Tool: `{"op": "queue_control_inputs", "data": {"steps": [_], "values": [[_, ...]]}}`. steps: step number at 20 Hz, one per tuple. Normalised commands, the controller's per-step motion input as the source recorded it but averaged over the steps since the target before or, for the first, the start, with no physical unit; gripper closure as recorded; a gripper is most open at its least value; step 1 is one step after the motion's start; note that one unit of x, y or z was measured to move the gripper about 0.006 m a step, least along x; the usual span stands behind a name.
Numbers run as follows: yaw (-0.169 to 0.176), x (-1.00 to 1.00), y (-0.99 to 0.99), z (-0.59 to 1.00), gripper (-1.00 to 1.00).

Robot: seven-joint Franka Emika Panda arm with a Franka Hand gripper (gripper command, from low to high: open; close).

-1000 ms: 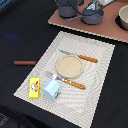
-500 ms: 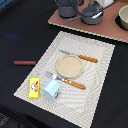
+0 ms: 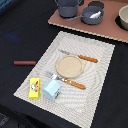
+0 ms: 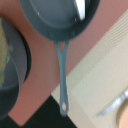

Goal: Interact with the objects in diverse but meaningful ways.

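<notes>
A pale blue carton (image 3: pixel 52 89) and a yellow rectangular box (image 3: pixel 34 87) stand side by side on the near corner of a striped placemat (image 3: pixel 95 70). A tan plate (image 3: pixel 68 65) lies mid-mat between a knife (image 3: pixel 80 57) and a fork (image 3: pixel 67 80), both orange-handled. A dark grey pan (image 3: pixel 92 14) with a white item (image 3: pixel 95 6) in it sits on a pinkish board (image 3: pixel 105 27). The wrist view looks straight down on this pan (image 4: pixel 55 15) and its grey handle (image 4: pixel 61 75). A reddish-brown rod (image 3: pixel 25 63) lies on the black table. No gripper shows in either view.
A dark pot (image 3: pixel 67 7) stands on the board at the exterior view's left, and a pale bowl (image 3: pixel 123 17) at its right edge. In the wrist view another dark vessel (image 4: pixel 12 75) sits beside the pan, and the placemat corner (image 4: pixel 100 70) lies close by.
</notes>
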Motion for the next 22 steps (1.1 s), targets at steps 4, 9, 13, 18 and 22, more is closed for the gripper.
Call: {"op": "queue_control_inputs", "data": {"steps": [4, 9, 13, 18, 22], "values": [[0.000, -0.40, -0.83, -0.10, -1.00], [0.000, -0.45, -0.86, -0.25, -1.00], [0.000, -0.51, -0.84, -0.32, -1.00], [-0.018, -0.54, -0.77, -0.32, -1.00], [-0.033, -0.63, -0.71, -0.27, -1.00]]}}
